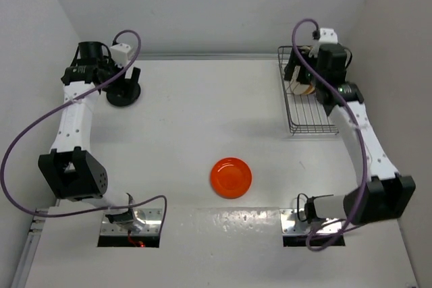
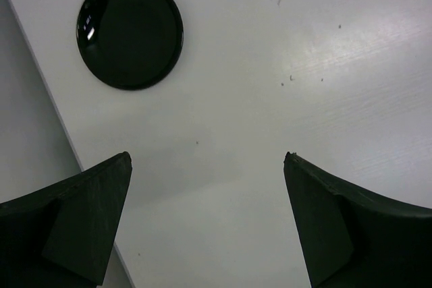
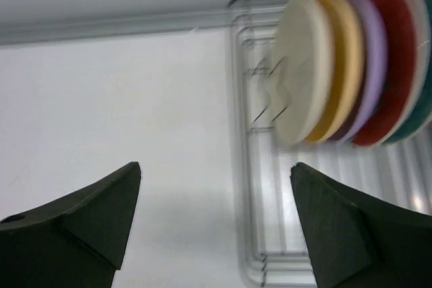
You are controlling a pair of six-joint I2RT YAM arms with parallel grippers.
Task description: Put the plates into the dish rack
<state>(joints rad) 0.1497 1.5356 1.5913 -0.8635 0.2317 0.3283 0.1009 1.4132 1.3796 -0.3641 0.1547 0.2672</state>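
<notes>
The small glossy black plate (image 1: 127,95) lies flat at the far left of the table, also in the left wrist view (image 2: 129,32). My left gripper (image 1: 115,75) hovers just beside it, open and empty (image 2: 207,156). The orange plate (image 1: 231,177) lies flat near the table's middle front. The wire dish rack (image 1: 312,118) stands at the far right. In it stand upright the cream plate (image 3: 304,65), the tan-yellow plate (image 3: 343,59), the lavender plate (image 3: 371,52) and a red plate (image 3: 398,52). My right gripper (image 1: 297,75) is above the rack's left edge (image 3: 243,166), open and empty (image 3: 216,165).
White walls close in the table at the back and on both sides. Two metal base plates (image 1: 135,220) sit at the near edge. Purple cables loop off both arms.
</notes>
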